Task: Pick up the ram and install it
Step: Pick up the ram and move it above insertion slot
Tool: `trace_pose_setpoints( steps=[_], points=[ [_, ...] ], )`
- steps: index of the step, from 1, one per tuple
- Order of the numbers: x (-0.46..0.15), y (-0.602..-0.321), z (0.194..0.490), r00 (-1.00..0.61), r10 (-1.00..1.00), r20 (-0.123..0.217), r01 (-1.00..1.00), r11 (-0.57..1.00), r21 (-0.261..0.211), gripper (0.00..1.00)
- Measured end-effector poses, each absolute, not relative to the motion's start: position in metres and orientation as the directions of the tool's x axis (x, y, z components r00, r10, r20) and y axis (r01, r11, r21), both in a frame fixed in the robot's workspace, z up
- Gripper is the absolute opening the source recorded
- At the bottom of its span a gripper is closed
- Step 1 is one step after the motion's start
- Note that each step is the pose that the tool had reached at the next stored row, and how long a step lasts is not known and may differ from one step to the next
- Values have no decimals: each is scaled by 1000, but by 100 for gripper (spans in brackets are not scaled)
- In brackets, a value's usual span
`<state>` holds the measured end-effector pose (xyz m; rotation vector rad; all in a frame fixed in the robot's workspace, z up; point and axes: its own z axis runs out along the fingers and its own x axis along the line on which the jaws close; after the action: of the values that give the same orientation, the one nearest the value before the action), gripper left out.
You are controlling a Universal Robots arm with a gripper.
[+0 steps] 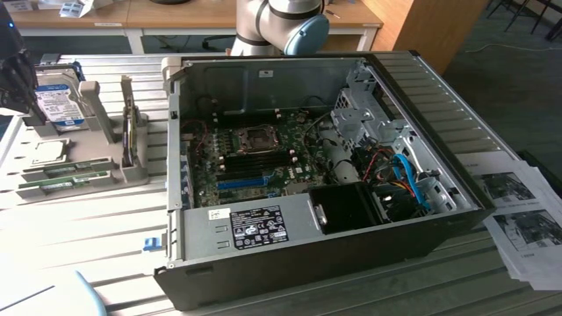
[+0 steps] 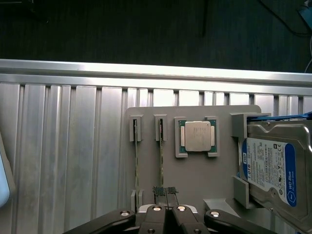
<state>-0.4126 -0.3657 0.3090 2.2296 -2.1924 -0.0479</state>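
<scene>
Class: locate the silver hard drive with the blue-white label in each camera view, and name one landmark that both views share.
Exterior view: the hard drive stands upright in the grey holder, at the exterior view's left, beside the open computer case.
Wrist view: the hard drive sits beside the square processor chip, on the side away from the two ram sticks.
Shared landmark: the processor chip on the grey holder.

hard drive label (image 2: 271,168), "WD Blue"
</scene>
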Motion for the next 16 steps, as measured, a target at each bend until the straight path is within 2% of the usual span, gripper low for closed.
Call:
trace_pose_setpoints(
  steps=[4,5,6,7,16],
  points=[
    [-413,-366,309,17,-1000,-15,-999,-17,31,10],
    [-413,-366,309,17,-1000,-15,-999,-17,32,16],
    [-413,-366,309,17,-1000,-15,-999,-17,32,16],
    [-413,-366,309,17,-1000,-15,-999,-17,32,23],
    [-413,-366,305,17,-1000,-15,-999,-17,31,23]
  ],
)
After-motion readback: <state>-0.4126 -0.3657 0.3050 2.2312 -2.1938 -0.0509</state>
